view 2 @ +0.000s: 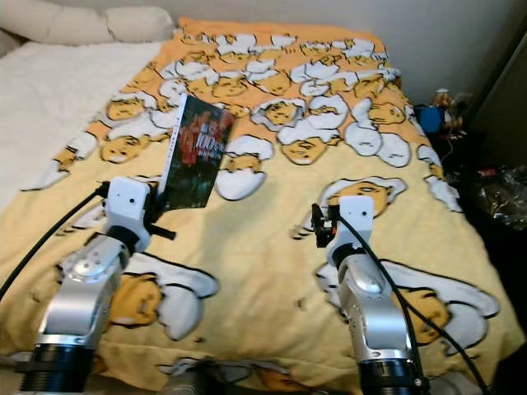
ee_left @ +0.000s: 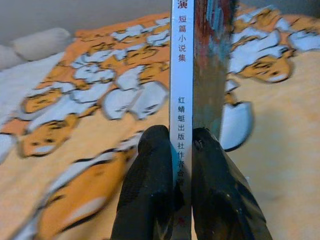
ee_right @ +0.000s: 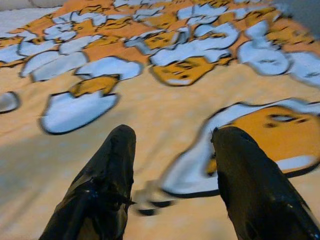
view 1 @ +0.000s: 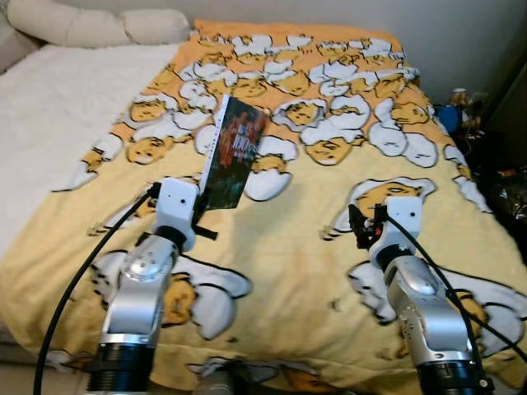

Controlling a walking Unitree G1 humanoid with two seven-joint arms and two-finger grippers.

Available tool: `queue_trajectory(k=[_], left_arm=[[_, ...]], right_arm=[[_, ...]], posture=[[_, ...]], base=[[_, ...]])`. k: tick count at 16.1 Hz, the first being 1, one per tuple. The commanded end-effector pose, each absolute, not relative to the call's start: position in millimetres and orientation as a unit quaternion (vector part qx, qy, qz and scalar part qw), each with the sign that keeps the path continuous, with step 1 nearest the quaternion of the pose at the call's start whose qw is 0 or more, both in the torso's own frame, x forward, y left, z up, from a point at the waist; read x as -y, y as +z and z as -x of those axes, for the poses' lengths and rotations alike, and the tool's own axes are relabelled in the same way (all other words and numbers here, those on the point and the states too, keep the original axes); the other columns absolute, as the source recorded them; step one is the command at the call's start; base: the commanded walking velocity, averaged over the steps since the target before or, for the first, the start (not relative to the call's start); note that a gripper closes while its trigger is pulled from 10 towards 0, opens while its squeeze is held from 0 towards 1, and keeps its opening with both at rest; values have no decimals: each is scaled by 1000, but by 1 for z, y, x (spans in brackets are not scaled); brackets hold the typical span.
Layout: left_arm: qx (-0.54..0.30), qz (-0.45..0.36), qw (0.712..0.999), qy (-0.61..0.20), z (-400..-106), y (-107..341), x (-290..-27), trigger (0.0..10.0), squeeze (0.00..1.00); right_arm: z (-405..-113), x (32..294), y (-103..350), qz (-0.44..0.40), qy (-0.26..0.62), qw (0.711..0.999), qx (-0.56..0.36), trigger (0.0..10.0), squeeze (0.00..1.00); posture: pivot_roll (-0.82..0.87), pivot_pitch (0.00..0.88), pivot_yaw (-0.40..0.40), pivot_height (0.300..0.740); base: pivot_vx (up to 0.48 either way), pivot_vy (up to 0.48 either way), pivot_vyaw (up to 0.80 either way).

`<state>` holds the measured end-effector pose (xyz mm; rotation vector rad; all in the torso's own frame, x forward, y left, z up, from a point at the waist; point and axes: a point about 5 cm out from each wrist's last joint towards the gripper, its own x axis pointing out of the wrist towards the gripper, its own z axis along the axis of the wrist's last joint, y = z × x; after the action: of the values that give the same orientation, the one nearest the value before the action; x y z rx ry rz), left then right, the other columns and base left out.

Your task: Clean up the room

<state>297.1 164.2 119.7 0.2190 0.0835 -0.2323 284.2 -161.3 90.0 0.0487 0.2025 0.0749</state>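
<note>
A thin book (view 1: 233,152) with a dark red-and-teal cover and a white spine stands upright above the bed, held at its lower edge by my left gripper (view 1: 206,206). In the left wrist view both black fingers (ee_left: 150,185) press the white spine (ee_left: 181,100), which carries printed characters. My right gripper (view 1: 366,224) hovers over the blanket to the right. Its fingers (ee_right: 107,170) are spread apart with nothing between them.
The bed is covered by a yellow-orange blanket (view 1: 329,90) printed with egg cartoon figures. A white fuzzy cover (view 1: 58,107) and pillows (view 1: 90,25) lie at the left and back. Cluttered items (view 1: 461,111) sit on the floor past the bed's right edge.
</note>
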Motion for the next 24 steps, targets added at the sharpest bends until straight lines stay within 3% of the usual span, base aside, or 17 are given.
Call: queue_trajectory(k=[1, 6, 24], left_arm=[[-11, -115, 987, -108, -300, 134, -165, 10000, 0], [-10, -129, 986, -107, -303, 137, -166, 10000, 0], [-34, -117, 990, -69, -280, 124, -173, 10000, 0]], right_arm=[[-281, 161, 86, -33, 41, 993, -106, 10000, 0], [-279, 168, 82, -26, 40, 993, -109, 10000, 0], [-281, 155, 82, -19, 129, 985, -112, 10000, 0]], posture=[[-67, 0, 67, 740], [-69, 0, 75, 740], [-20, 0, 12, 740]], base=[[0, 480, 0], [0, 480, 0], [0, 480, 0]])
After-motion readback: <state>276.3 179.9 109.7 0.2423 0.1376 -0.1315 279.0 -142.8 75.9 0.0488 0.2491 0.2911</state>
